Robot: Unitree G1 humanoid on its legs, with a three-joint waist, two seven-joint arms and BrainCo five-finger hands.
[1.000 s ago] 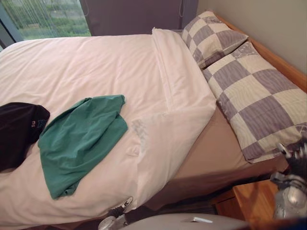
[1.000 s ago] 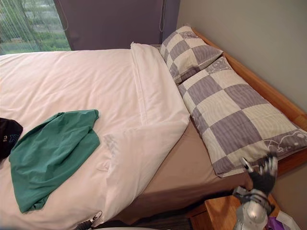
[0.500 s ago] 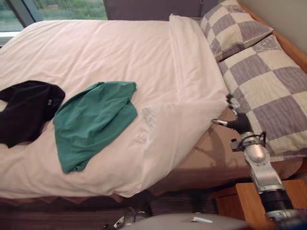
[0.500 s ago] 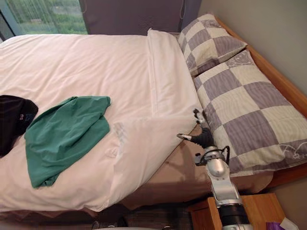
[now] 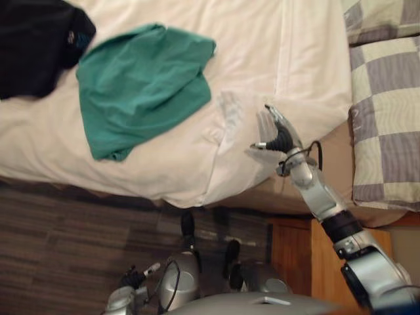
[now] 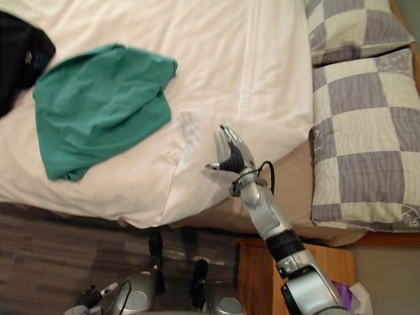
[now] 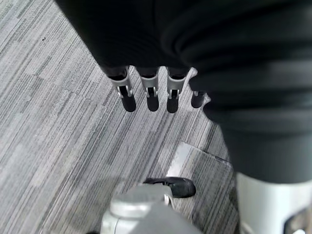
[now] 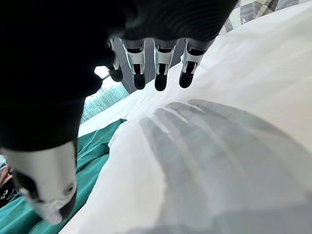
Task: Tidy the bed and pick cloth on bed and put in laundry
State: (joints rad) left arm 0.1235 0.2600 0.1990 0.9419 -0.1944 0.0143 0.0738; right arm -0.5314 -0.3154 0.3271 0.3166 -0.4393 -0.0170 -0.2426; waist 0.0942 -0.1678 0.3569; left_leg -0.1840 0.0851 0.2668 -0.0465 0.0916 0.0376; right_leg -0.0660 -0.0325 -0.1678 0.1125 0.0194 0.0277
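A green cloth lies crumpled on the white duvet, and a black cloth lies beside it at the bed's left. My right hand hovers open, fingers straight, just above the duvet's turned-down corner near the bed's front edge. In the right wrist view its fingers cast a shadow on the white duvet without touching it, and the green cloth shows past them. My left hand hangs low over the floor, fingers relaxed and holding nothing.
Two grey-and-cream checked pillows lie at the head of the bed on the right, on a tan sheet. A wooden nightstand stands by the bed's corner. Dark striped carpet runs along the bed's front.
The camera has tilted down towards the bed's front edge and the floor. My right hand has moved left from the duvet's corner tip to over its turned-down part. The cloths lie as before.
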